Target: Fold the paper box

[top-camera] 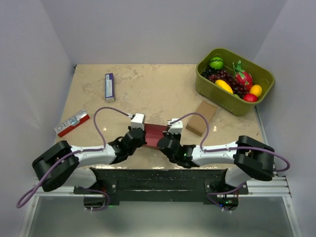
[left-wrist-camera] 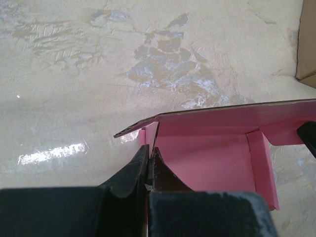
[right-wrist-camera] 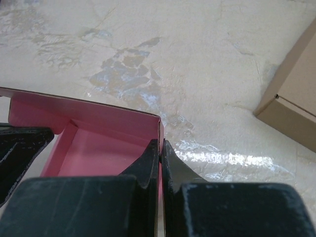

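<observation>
**Desk:** What can't you see from there?

**Op:** Top view: both wrists sit over the paper box (top-camera: 154,134), so I get only a dark red strip between them. The fingertips are hidden under the wrist housings. I can't tell whether the box rests on the table (top-camera: 148,94) or hangs just off it.
Left wrist view: the box runs out at the right edge of the frame. A dark piece of the other arm's finger cuts in there.
Right wrist view: the left arm's black bulk covers the box's left end. The brown cardboard box (top-camera: 201,117) is cropped in both wrist views.

**Desk:** Pincers?

**Op:** Left gripper (left-wrist-camera: 149,153) is pinched tight on the box's left wall at the corner. Right gripper (right-wrist-camera: 161,145) is clamped the same way on the right wall. On each, thin card sits between the fingers with no gap showing.

**Desk:** The box itself?

**Op:** Pink inside, darker red outside. It is partly formed, with the floor flat and the side walls standing. A long back panel with a dark edge leans over the opening, and a small tab sticks out at the left corner.

**Desk:** Where?

**Op:** Near-middle of the table, between the two grippers and just ahead of the bases. The cardboard box is near, to its far right. The green tub (top-camera: 232,106) of fruit and the red-and-white packet (top-camera: 72,122) are well apart from it.
</observation>
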